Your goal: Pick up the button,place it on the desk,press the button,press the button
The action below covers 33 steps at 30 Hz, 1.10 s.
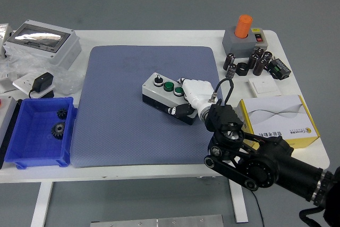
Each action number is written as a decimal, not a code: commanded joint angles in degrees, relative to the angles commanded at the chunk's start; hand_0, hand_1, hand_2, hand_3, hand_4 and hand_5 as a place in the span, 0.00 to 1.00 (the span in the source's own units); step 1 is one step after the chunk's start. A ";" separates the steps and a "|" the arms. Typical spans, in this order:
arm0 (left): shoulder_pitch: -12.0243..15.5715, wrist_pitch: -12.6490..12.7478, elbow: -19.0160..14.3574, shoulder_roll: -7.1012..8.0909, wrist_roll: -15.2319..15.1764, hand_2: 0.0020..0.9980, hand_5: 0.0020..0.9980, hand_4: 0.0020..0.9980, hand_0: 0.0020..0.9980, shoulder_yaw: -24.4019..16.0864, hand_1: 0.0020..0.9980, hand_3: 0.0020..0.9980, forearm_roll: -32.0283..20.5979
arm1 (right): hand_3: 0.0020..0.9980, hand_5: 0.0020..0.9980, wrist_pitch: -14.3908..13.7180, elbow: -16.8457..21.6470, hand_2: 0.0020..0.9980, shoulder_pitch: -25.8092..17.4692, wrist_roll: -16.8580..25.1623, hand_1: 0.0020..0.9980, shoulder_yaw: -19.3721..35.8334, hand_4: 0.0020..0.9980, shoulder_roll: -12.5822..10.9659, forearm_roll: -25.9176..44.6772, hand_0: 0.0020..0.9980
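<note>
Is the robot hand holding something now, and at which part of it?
Yes. The right robot hand grips the gray button box at its right end, with white fingers over the top and a dark finger against the front side.

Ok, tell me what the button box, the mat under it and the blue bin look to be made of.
Button box: probably hard plastic, matte grey lid over a black base, with moulded, crisp edges. Mat: seemingly soft fabric or foam, blue-grey, with a fine woven texture and rounded corners. Blue bin: likely glossy moulded plastic, with a smooth sheen on its rim.
</note>
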 joint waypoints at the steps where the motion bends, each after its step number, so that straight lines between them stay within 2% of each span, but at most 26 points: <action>1: 0.00 0.00 0.03 -0.02 -0.08 0.69 0.61 0.87 0.74 -0.04 0.72 0.79 0.06 | 0.37 0.05 -0.06 0.00 0.33 -0.02 0.06 0.24 -0.02 0.38 -0.01 -0.08 0.05; 8: 0.03 0.14 0.22 -0.08 -0.54 0.69 0.61 0.87 0.74 -0.16 0.72 0.79 0.25 | 0.36 0.03 -1.87 0.72 0.30 -0.30 2.15 0.22 0.23 0.40 -0.28 0.03 0.04; 12: 0.08 0.35 0.14 -0.10 -0.40 0.69 0.61 0.87 0.74 -0.09 0.72 0.79 0.14 | 0.36 0.01 -3.44 2.54 0.30 -0.63 5.18 0.21 1.72 0.38 -1.28 0.63 0.04; 14: 0.12 0.47 0.09 -0.12 -0.31 0.69 0.61 0.87 0.74 -0.04 0.72 0.79 0.05 | 0.36 0.01 -3.86 3.94 0.30 -0.72 7.41 0.21 3.08 0.38 -2.23 1.33 0.04; 18: 0.16 0.74 0.04 -0.19 -0.09 0.69 0.60 0.87 0.74 0.10 0.72 0.79 -0.12 | 0.35 0.00 -4.60 8.29 0.30 -0.13 12.77 0.22 4.98 0.39 -5.92 4.01 0.04; 21: 0.14 0.88 -0.04 -0.24 0.12 0.69 0.60 0.87 0.74 0.12 0.72 0.79 -0.11 | 0.35 0.00 -4.54 11.47 0.30 1.22 17.43 0.22 2.75 0.39 -8.88 5.93 0.04; 25: -0.10 0.83 -0.05 -0.37 0.13 0.69 0.61 0.87 0.74 0.00 0.73 0.79 0.17 | 0.36 0.00 -4.57 14.13 0.31 2.87 22.72 0.22 -1.62 0.40 -10.25 7.81 0.04; 29: -0.33 0.75 0.01 -0.55 -0.06 0.69 0.61 0.87 0.74 -0.09 0.73 0.79 0.35 | 0.35 0.00 -4.22 13.32 0.31 4.22 26.55 0.24 -5.42 0.40 -10.05 9.49 0.08; 33: -0.49 0.74 -0.10 -0.73 0.17 0.69 0.61 0.87 0.74 -0.07 0.73 0.79 0.40 | 0.35 0.00 -4.84 9.61 0.31 4.52 27.78 0.24 -8.09 0.40 -8.28 6.19 0.08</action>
